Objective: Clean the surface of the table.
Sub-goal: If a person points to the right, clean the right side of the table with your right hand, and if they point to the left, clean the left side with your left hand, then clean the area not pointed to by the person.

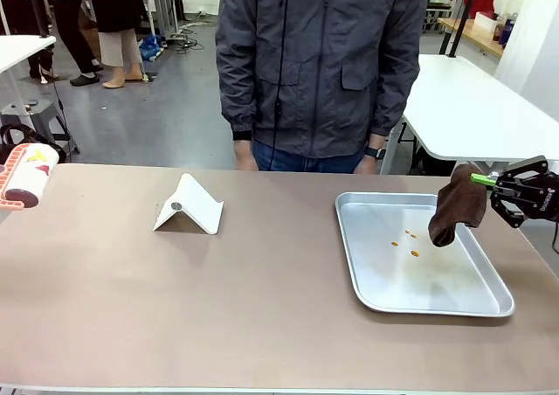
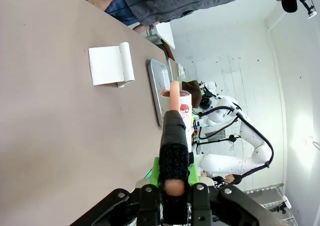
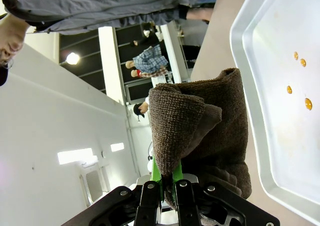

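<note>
One table (image 1: 175, 308) spreads before the person, carrying one silver tray (image 1: 454, 277) and one white stand (image 1: 189, 205). The right gripper (image 1: 491, 185) is clamped on one brown cloth (image 1: 456, 204) over the tray, and the left gripper (image 2: 173, 136) is clamped on one lint roller (image 1: 24, 178). Four orange crumbs (image 1: 415, 253) lie in the tray.

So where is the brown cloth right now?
In the front view, the brown cloth hangs from the right gripper at the right side of the table, over the far right corner of the silver tray.

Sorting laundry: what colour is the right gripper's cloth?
Dark brown terry cloth; right wrist view.
</note>
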Controlling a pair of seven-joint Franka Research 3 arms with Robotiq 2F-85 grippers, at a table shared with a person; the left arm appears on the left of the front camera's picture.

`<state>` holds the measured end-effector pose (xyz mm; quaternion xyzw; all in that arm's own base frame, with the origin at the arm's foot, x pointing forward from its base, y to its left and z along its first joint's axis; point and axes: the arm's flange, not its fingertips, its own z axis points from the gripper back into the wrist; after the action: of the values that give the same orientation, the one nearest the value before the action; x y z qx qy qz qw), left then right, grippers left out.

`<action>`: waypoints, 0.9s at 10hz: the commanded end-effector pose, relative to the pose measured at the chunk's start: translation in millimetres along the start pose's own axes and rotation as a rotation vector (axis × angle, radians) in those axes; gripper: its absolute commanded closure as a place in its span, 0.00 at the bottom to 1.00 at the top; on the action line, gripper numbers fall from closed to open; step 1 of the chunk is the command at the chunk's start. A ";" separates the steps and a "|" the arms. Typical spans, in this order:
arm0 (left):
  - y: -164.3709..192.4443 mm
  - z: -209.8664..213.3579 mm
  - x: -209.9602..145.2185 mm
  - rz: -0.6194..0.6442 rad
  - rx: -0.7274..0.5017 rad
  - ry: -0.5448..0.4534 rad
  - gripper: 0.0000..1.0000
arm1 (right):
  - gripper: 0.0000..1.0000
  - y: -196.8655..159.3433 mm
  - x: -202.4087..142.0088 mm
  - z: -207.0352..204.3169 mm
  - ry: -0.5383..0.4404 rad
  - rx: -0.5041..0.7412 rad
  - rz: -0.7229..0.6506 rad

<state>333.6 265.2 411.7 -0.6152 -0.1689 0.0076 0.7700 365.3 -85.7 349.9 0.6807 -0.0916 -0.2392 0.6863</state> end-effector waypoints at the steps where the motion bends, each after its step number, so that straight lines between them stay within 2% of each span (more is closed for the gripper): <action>1: -6.5 -1.4 -1.8 0.005 0.002 -0.005 0.78 | 1.00 3.3 0.6 0.9 0.000 0.027 0.000; 9: -6.5 -1.4 -1.8 0.005 0.002 -0.005 0.78 | 1.00 3.3 0.6 0.9 0.000 0.027 0.000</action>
<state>333.7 265.2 411.7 -0.6152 -0.1689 0.0076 0.7700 365.3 -85.7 349.9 0.6807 -0.0916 -0.2392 0.6863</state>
